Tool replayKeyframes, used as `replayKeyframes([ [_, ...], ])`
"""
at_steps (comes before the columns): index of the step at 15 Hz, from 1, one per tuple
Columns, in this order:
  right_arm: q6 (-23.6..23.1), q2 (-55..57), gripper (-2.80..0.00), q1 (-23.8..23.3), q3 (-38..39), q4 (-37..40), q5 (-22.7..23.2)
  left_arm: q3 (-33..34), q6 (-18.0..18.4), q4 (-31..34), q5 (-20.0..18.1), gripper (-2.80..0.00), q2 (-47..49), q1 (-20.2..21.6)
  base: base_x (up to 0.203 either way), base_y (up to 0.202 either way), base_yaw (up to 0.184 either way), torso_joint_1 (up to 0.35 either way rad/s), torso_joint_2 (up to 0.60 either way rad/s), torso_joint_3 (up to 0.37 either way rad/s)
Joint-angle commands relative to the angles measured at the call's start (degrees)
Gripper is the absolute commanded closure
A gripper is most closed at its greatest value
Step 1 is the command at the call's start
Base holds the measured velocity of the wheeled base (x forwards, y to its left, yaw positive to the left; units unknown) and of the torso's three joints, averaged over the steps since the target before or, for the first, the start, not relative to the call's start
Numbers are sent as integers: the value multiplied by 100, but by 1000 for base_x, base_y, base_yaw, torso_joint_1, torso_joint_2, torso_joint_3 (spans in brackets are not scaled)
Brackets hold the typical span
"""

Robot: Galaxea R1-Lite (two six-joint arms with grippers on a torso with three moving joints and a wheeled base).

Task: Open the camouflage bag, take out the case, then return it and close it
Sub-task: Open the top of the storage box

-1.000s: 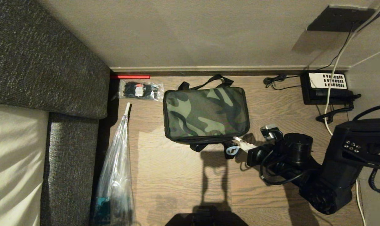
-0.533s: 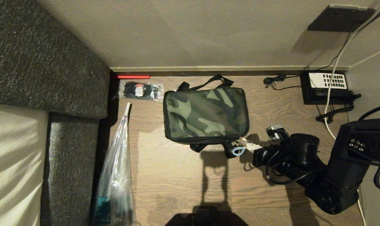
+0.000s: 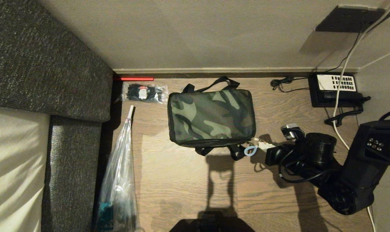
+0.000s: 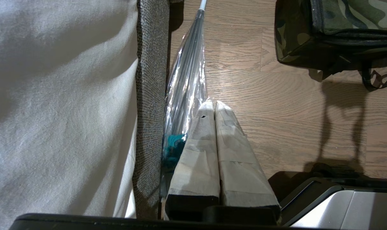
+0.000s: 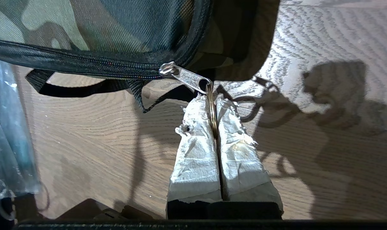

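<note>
Right arm: matte black, bulky rounded joint housings, looped black cables. Right gripper: fingers wrapped in frayed white tape. Left gripper: smooth pale tape wrapping, black base.

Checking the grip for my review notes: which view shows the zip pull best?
The right wrist view: the zip pull hangs by its ring between the shut right gripper. The head view shows it tiny; the left wrist view misses it.

Dim, warm light from behind me. My shadow falls long across the wooden floor toward the camouflage bag. Glare on the plastic sleeve. Wrist views brighter, sharp; slight edge stretch in head view.
</note>
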Motion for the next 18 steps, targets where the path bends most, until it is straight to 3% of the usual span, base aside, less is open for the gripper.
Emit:
replayKeyframes([
  [1, 12, -94, 0, -85, 43, -36, 33, 13, -2, -1, 4, 0, -11, 2, 0, 0, 0, 0, 0, 0],
  [18, -75, -208, 0, -164, -230, 95, 104, 9, -2, -1, 4, 0, -11, 2, 0, 0, 0, 0, 0, 0],
])
